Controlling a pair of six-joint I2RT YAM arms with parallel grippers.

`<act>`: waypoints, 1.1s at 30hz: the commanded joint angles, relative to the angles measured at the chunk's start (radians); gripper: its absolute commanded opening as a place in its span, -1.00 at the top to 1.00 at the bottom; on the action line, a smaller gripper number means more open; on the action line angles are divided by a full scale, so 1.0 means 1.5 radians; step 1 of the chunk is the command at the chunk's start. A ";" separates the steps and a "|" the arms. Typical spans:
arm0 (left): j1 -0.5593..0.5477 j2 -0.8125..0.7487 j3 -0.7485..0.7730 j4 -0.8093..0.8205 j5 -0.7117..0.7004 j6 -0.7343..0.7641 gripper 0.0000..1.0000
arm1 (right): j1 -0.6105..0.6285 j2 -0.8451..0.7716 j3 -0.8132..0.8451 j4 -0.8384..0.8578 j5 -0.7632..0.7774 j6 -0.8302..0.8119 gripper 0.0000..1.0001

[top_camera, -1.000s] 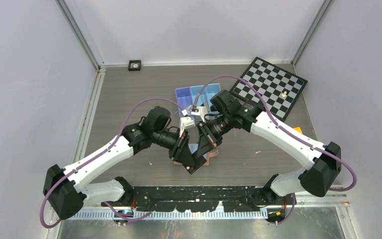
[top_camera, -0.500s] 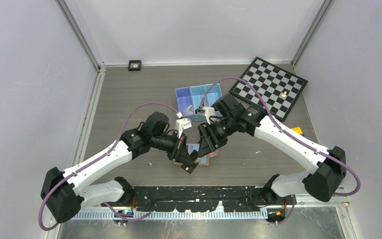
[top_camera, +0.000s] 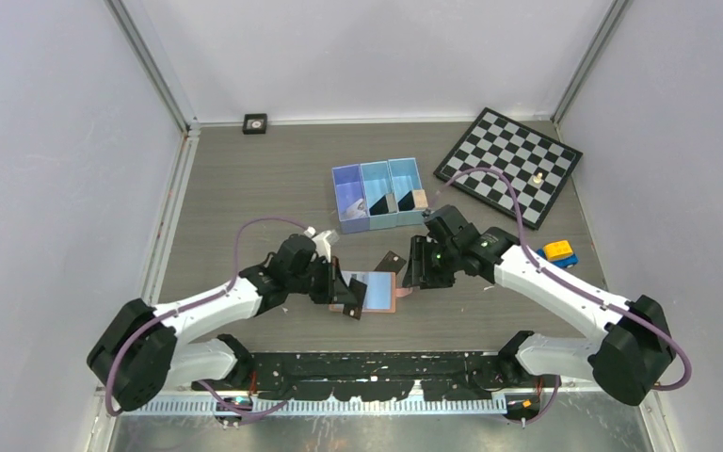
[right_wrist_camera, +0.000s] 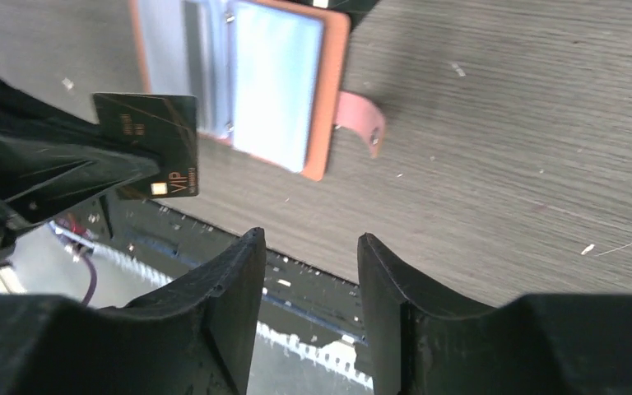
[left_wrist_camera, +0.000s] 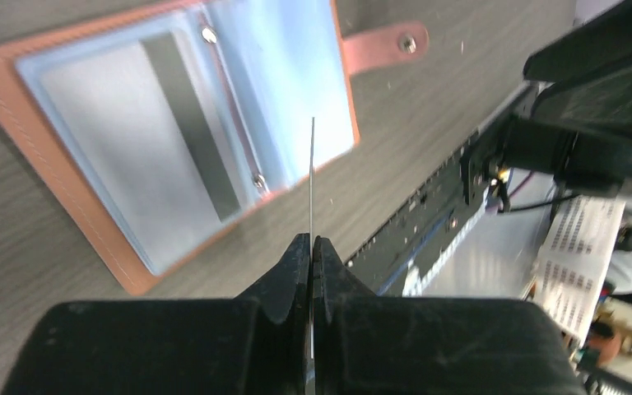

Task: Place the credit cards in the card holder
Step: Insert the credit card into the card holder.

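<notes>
The card holder [top_camera: 381, 292] lies open on the table, salmon outside and light blue inside, its snap tab [right_wrist_camera: 360, 119] pointing right. My left gripper [left_wrist_camera: 312, 243] is shut on a black credit card [left_wrist_camera: 312, 177], seen edge-on just over the holder's [left_wrist_camera: 173, 140] near edge. In the right wrist view that card [right_wrist_camera: 160, 140] shows gold VIP lettering, left of the holder [right_wrist_camera: 271, 82]. My right gripper [right_wrist_camera: 309, 243] stands open and empty to the right of the holder. Another black card [top_camera: 391, 261] lies just behind the holder.
A three-compartment blue bin [top_camera: 348, 177] behind the holder has dark cards and a small tan block [top_camera: 421, 198] in it. A chessboard [top_camera: 508, 162] lies at the back right. A yellow and blue object [top_camera: 558, 252] sits by the right arm.
The right gripper let go of the card, opened and drew back to the right. The left gripper shut on the card and came down low beside the open holder.
</notes>
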 commanded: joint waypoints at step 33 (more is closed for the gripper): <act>0.077 0.178 -0.041 0.258 0.049 -0.079 1.00 | 0.003 0.202 -0.020 0.136 0.164 0.125 0.63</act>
